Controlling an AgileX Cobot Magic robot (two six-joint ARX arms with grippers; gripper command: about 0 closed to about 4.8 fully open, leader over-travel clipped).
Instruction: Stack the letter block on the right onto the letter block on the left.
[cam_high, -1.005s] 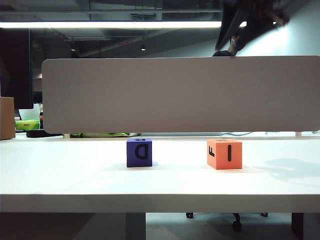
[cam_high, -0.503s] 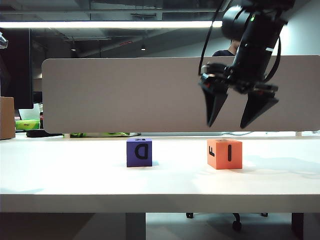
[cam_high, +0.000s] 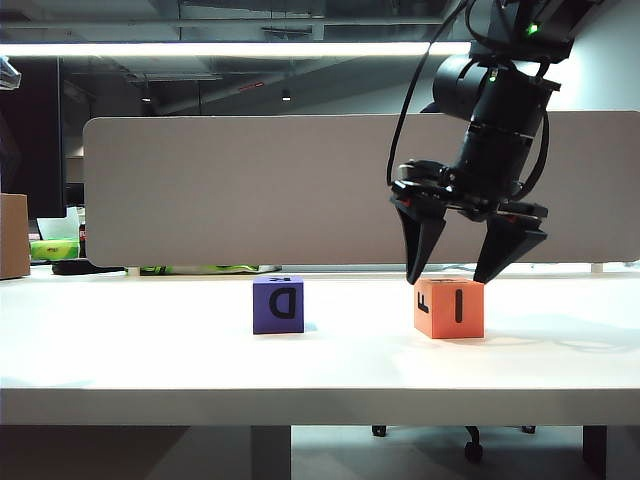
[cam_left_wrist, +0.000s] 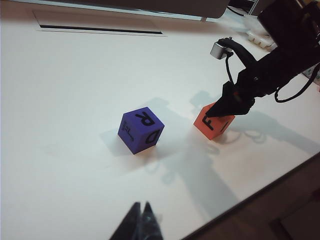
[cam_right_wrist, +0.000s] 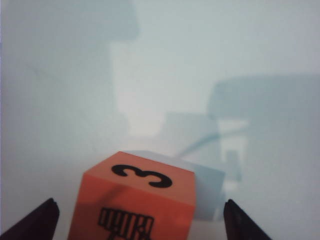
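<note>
The orange letter block (cam_high: 449, 308) stands on the right of the white table, and the purple letter block (cam_high: 278, 305) stands apart to its left. My right gripper (cam_high: 447, 270) hangs open just above the orange block, one fingertip over each side and not touching it. In the right wrist view the orange block (cam_right_wrist: 135, 200) sits between the wide-spread fingers (cam_right_wrist: 37, 222). The left wrist view shows the purple block (cam_left_wrist: 141, 130), the orange block (cam_left_wrist: 212, 122) and my left gripper (cam_left_wrist: 140, 206), which is shut and empty, high over the table's near side.
A grey partition panel (cam_high: 360, 190) runs along the back of the table. A cardboard box (cam_high: 14, 235) stands at the far left. A long slot (cam_left_wrist: 100, 29) lies in the tabletop beyond the blocks. The table's front edge (cam_high: 320, 400) is close to both blocks.
My right gripper has come down from the top of the exterior view to just over the orange block, and its jaws have spread wide. Both blocks have stayed put.
</note>
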